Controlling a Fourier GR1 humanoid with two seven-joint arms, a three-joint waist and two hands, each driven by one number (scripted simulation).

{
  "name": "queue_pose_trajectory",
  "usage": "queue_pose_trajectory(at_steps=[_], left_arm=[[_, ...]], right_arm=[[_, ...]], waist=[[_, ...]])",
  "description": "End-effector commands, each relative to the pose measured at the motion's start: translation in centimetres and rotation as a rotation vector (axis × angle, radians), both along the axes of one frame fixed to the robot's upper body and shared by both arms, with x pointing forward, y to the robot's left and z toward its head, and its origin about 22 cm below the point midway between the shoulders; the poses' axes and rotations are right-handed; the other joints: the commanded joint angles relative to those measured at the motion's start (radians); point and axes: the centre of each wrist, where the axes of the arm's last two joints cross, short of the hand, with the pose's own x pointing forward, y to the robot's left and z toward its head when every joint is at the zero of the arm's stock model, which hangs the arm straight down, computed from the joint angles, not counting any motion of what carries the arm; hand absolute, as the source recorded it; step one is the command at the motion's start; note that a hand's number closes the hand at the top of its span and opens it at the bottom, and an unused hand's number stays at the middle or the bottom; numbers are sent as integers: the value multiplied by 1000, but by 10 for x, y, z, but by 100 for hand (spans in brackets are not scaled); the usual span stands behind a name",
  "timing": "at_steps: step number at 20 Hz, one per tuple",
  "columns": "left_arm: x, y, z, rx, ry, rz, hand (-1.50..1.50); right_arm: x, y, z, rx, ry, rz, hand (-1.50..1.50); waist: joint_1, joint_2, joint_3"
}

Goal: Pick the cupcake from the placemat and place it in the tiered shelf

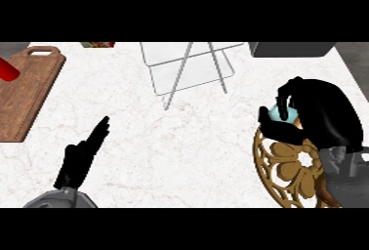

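My right hand (320, 114) hangs over the far edge of the gold-patterned placemat (284, 171) at the right, its fingers and thumb curled round the cupcake (279, 113). Only a pale blue patch of the cupcake shows between the fingers. The tiered shelf (189, 68), a pale wire and glass frame, stands at the back centre, to the upper left of that hand. My left hand (83, 151) rests at the lower left with its fingers straight, holding nothing.
A wooden cutting board (25, 93) lies along the left edge, with a red object (7, 71) at its far left. A dark grey box (292, 49) sits at the back right. A small red and green item (97, 44) shows at the back edge.
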Motion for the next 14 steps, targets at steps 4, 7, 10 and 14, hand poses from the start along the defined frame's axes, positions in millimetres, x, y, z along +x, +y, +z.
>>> queue_pose_trajectory(at_steps=[4,7,10,14], left_arm=[[-1,-3,5,6,13,-13,0],[3,-14,-2,-7,14,-27,0],[3,-9,6,-17,-12,-37,0],[0,-3,-4,8,7,-18,0]], right_arm=[[-2,14,73,198,-221,-15,150],[16,1,105,223,-256,-17,150],[56,8,98,197,-251,-39,150],[89,14,125,186,-284,-98,150]], waist=[[17,5,-1],[17,7,-1],[27,10,0],[35,12,-1]])
